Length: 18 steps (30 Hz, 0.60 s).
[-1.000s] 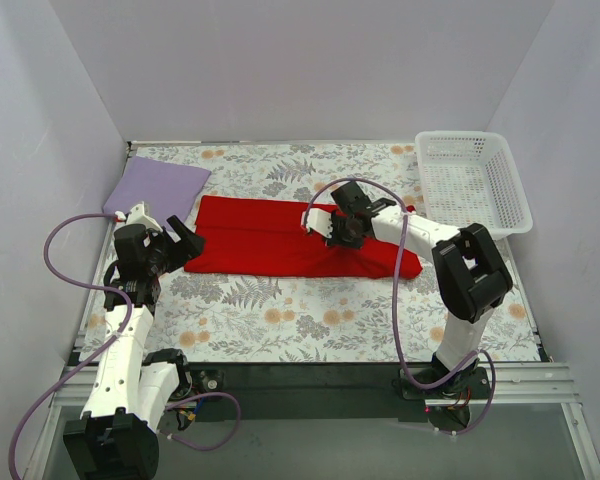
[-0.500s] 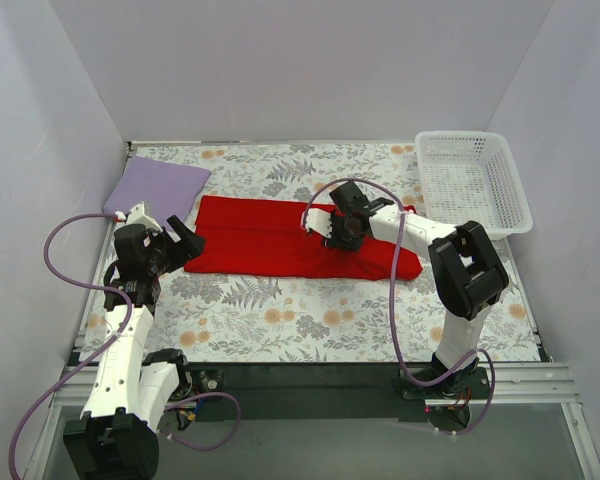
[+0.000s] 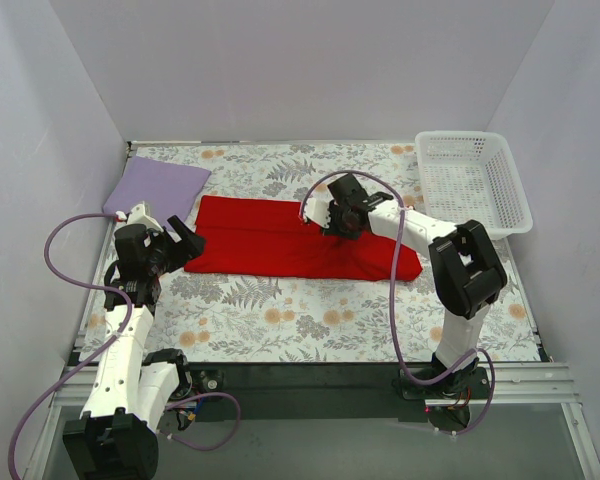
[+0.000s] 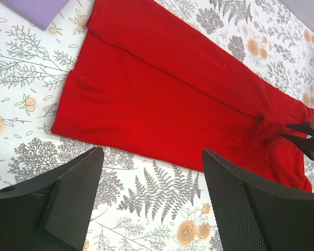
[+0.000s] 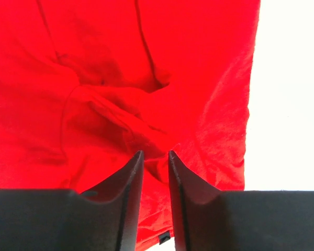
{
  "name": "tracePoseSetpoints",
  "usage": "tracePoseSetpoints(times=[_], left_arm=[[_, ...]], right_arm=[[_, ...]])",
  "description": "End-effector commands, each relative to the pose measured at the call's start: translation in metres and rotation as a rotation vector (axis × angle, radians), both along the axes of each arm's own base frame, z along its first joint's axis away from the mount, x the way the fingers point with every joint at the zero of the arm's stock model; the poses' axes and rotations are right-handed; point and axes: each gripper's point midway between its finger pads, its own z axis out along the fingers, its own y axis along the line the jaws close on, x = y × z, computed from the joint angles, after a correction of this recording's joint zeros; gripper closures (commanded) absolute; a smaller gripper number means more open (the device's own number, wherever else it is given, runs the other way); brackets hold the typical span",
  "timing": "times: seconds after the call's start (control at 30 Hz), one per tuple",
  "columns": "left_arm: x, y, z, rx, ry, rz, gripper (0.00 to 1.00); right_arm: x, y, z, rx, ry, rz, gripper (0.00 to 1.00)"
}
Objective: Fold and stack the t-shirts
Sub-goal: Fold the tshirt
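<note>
Red shirt [image 3: 280,240] lies flat as a long band on the floral cloth [image 3: 280,310], running from just in front of the left gripper [image 3: 190,244] across to beyond the right gripper [image 3: 339,226]. A fold line runs along its length, and the end past the right gripper is rumpled.

Right gripper hovers just above the band, roughly midway along and toward its far edge. Wrist view: fingers [image 5: 126,198] almost together, with red cloth seen below through the narrow gap and creases converging on the tips. Reads as holding nothing. The left wrist view agrees, with those tips above a cloth ridge.

Left gripper has its jaws wide apart and nothing between them. It hovers above the floral cloth at the near corner of the band's end, fingers [image 4: 73,198] pointing toward it. Can't tell whether the tips overlap the hem.

Lavender shirt [image 3: 158,188] is folded and lies behind the left gripper in the far corner, its near edge close to the red shirt's end but apart from it.

Basket [image 3: 460,136] sits to the right of the right gripper, past the rumpled end, at the far corner.
</note>
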Motion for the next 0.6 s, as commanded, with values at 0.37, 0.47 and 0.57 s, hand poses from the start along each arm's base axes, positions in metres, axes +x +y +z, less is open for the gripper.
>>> tracePoseSetpoints(times=[0.37, 0.47, 0.57], left_arm=[[0.001, 0.001, 0.002, 0.014, -0.014, -0.001, 0.25], [0.001, 0.0, 0.002, 0.013, -0.015, -0.002, 0.25], [0.0, -0.001, 0.003, 0.012, -0.015, -0.005, 0.25]], right_arm=[[0.043, 0.045, 0.02, 0.211, 0.019, -0.116, 0.81], [0.046, 0.043, 0.03, 0.284, 0.048, -0.16, 0.77], [0.044, 0.038, 0.05, 0.406, 0.102, -0.174, 0.7]])
